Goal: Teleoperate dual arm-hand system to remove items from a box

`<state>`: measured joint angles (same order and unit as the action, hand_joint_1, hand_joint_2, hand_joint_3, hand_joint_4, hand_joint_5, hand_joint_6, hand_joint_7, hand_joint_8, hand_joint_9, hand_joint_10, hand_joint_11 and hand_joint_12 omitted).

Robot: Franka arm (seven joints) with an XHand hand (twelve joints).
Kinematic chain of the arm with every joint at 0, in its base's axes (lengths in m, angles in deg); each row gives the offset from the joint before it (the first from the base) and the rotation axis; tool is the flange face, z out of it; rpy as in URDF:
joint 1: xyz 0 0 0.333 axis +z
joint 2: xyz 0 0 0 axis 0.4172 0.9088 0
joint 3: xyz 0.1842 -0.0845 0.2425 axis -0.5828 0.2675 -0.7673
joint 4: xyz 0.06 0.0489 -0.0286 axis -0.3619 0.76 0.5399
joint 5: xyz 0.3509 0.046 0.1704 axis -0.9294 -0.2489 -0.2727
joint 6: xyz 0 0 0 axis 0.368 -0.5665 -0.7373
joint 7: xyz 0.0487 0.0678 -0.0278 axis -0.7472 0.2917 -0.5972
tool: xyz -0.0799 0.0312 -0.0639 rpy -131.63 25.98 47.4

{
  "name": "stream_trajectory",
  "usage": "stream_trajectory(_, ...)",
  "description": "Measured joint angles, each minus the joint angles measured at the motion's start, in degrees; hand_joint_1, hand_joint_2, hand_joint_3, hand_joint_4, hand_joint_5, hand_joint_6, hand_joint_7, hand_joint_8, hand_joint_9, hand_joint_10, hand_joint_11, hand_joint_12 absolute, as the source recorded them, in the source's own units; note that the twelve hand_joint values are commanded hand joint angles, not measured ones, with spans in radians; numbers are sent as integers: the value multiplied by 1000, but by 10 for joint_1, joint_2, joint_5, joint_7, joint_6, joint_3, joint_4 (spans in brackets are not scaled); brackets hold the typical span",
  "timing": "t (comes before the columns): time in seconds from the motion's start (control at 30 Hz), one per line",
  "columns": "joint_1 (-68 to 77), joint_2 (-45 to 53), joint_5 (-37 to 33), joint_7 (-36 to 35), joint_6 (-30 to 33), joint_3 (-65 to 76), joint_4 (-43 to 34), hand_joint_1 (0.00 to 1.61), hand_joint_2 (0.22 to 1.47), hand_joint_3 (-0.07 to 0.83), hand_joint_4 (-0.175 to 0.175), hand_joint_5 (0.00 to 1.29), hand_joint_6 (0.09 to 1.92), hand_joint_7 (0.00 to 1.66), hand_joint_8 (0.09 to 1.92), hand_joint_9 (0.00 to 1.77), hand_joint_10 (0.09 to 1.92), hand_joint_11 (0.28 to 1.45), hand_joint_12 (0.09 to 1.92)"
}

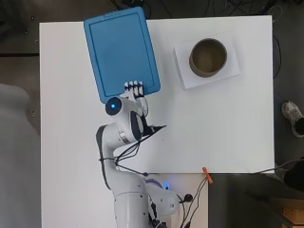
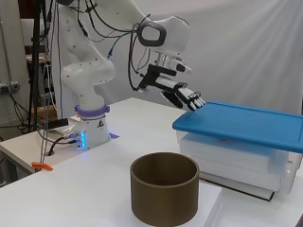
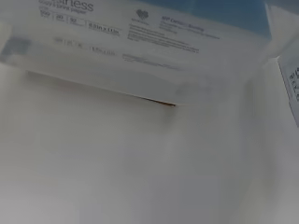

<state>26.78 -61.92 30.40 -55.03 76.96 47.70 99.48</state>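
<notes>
The hand [image 2: 182, 95], fingers straight and together, reaches over the near edge of the blue lid [image 1: 121, 51] that covers the clear plastic box [image 2: 246, 163] (set askew on the white table [image 1: 218, 128]), well apart from the brown cylindrical container [image 1: 208, 57].

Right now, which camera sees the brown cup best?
The side view: the brown cup stands close, showing its whole wall and open top. The overhead view shows only its round rim and inside, sitting on white paper. The wrist view does not show it.
</notes>
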Motion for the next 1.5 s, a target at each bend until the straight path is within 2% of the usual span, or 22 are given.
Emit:
stream_trajectory(0.27,-3,9,22,5,73,18,10,376,892,-31,-54,88,87,217,87,301,87,395,87)
stream_trajectory(0.43,-4,38,45,-10,87,19,-6,390,884,-22,-52,89,87,209,87,296,87,394,87)
stream_trajectory(0.57,-2,58,44,-36,62,14,-21,401,858,-20,-61,77,87,166,87,275,87,390,87)
stream_trajectory(0.6,-2,60,42,-47,51,11,-24,459,895,-3,-64,74,87,158,87,270,87,389,87)
stream_trajectory(0.67,-1,65,50,-53,40,2,-27,794,1092,79,-71,81,87,146,87,268,87,388,87)
stream_trajectory(0.73,1,73,78,-25,40,-13,-29,930,1181,107,-77,106,87,141,87,273,87,388,87)
stream_trajectory(0.8,2,77,102,5,41,-23,-31,976,1256,78,-86,352,87,310,87,403,87,411,87)
stream_trajectory(0.83,2,82,103,6,39,-24,-34,974,1282,53,-75,497,87,412,87,489,87,433,87)
stream_trajectory(0.93,4,104,78,-28,7,-25,-74,917,1302,9,-39,729,87,560,87,602,87,465,87)
stream_trajectory(0.97,4,108,68,-40,-2,-27,-87,918,1289,6,4,730,512,592,87,618,87,469,87)
stream_trajectory(1.0,5,106,64,-43,-6,-27,-95,907,1293,6,5,701,555,615,87,635,87,470,87)
stream_trajectory(1.03,6,100,63,-42,-5,-28,-97,920,1292,5,6,686,880,679,87,705,87,506,87)
stream_trajectory(1.07,8,89,66,-40,-1,-31,-95,914,1293,4,34,674,1142,746,87,774,87,546,87)
stream_trajectory(1.13,13,56,68,-48,9,-32,-95,891,1285,1,113,678,1362,854,87,850,87,581,87)
stream_trajectory(1.17,16,40,65,-60,13,-33,-96,991,1247,12,75,704,1382,898,366,943,87,614,87)
stream_trajectory(1.2,21,23,49,-88,14,-36,-104,1132,1224,16,-22,704,1394,859,801,923,447,720,87)
stream_trajectory(1.23,23,18,36,-108,13,-37,-108,1223,1240,-17,-93,673,1435,798,1109,872,842,745,249)
stream_trajectory(1.27,25,15,22,-127,14,-37,-109,1275,1246,-20,-134,642,1467,756,1286,836,1079,709,486)
stream_trajectory(1.3,29,11,14,-140,21,-34,-106,1301,1243,-12,-156,630,1507,732,1343,820,1182,660,611)
stream_trajectory(1.33,31,6,12,-149,36,-29,-99,1311,1238,-7,-149,639,1550,717,1344,819,1205,641,591)
stream_trajectory(1.37,32,0,13,-160,54,-25,-90,1316,1231,-2,-139,644,1578,721,1328,827,1191,652,520)
stream_trajectory(1.5,37,10,-12,-249,102,-10,-94,1330,1226,1,-171,590,1573,739,1308,861,1192,708,302)
